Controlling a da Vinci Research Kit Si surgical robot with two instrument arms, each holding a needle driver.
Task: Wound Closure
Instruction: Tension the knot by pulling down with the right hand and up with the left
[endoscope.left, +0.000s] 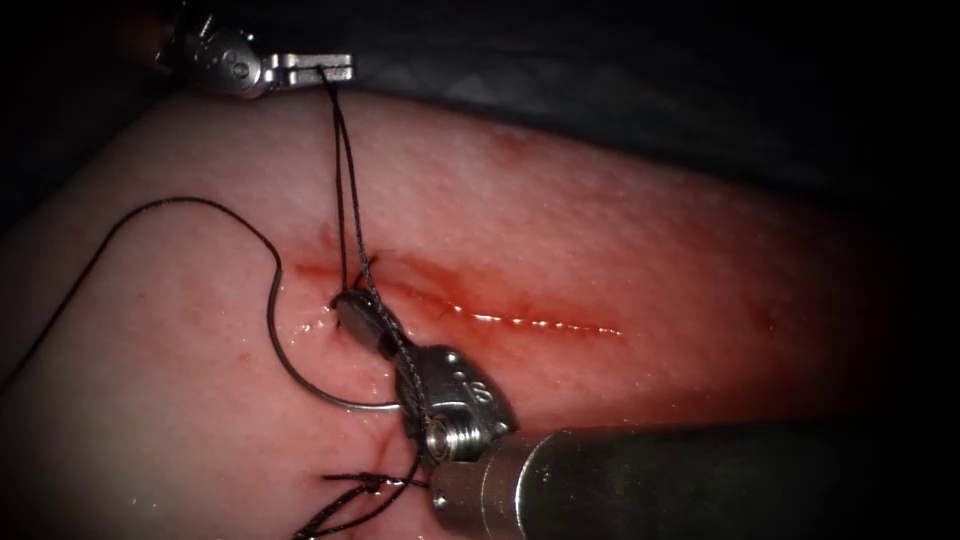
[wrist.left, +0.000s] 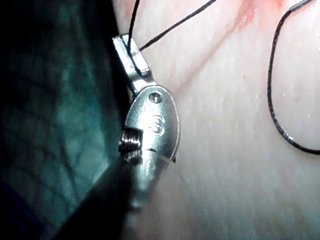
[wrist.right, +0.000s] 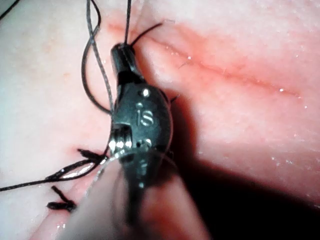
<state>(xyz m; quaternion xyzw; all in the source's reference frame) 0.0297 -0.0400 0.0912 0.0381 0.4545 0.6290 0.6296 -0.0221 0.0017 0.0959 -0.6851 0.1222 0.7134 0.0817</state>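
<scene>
The left tool (endoscope.left: 335, 68) was at the far edge of the tissue (endoscope.left: 650, 260), and its jaws were clenched on the thread (endoscope.left: 341, 170); in the left wrist view the thread (wrist.left: 160, 34) left the closed tips (wrist.left: 131, 56) in two strands. From these jaws the two strands ran down toward the right tool (endoscope.left: 355, 318), whose tip was at the left end of the cut (endoscope.left: 520, 318). The right tool's jaws looked closed and pressed to the tissue at the place where the strands arrived, but whether they grasped the thread I cannot tell. In the right wrist view the dark tip (wrist.right: 121, 57) of this tool touched the tissue near a short end of thread, and the thread (wrist.right: 95, 65) curved beside its body. The needle (endoscope.left: 300, 370) lay free on the tissue, on the left side of the cut, just beside the right tool's wrist; neither tool held it, and it was not in the tissue. Its thread made a wide loop farther to the left. Cut ends of thread (endoscope.left: 365, 485) lay near the right tool's shaft. Red fluid (endoscope.left: 560, 324) shone along the cut.
</scene>
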